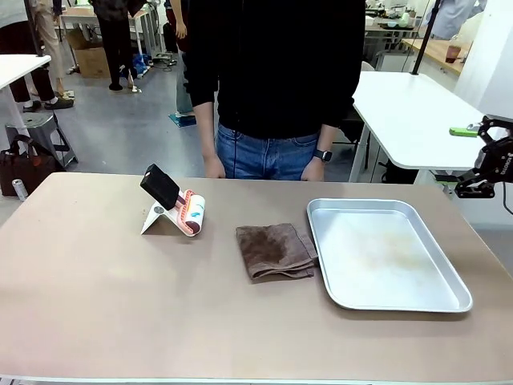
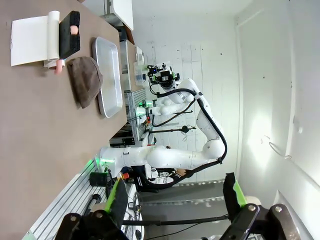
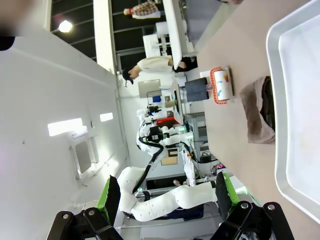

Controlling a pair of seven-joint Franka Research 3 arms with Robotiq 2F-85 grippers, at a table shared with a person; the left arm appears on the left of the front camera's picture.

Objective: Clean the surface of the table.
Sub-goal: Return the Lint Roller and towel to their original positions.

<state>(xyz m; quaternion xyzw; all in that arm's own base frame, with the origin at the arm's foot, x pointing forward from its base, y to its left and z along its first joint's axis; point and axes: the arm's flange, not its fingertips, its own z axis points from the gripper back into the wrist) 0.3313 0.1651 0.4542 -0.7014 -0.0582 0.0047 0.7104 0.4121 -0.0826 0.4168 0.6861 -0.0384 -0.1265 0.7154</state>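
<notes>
Tan-brown matte table (image 1: 120,305) carries a folded brown cloth (image 1: 275,251) at centre. Right gripper (image 1: 485,164), off the right edge, appears nearer; both grippers' jaws stand open, empty.

Surface: you have a large rectangular table (image 1: 120,305) with a smooth matte tan-brown top and a thin pale edge.
Left of centre: a white wedge-shaped stand (image 1: 157,218) rests on it, propping up a tilted black slab (image 1: 160,185); a lint roller with a pink patterned wrap (image 1: 191,212) lies touching the stand.
Centre: you see a folded brown cloth (image 1: 275,251) lying flat.
Right: a silver rectangular metal tray (image 1: 385,254), faintly stained inside, sits just beside the cloth.
</notes>
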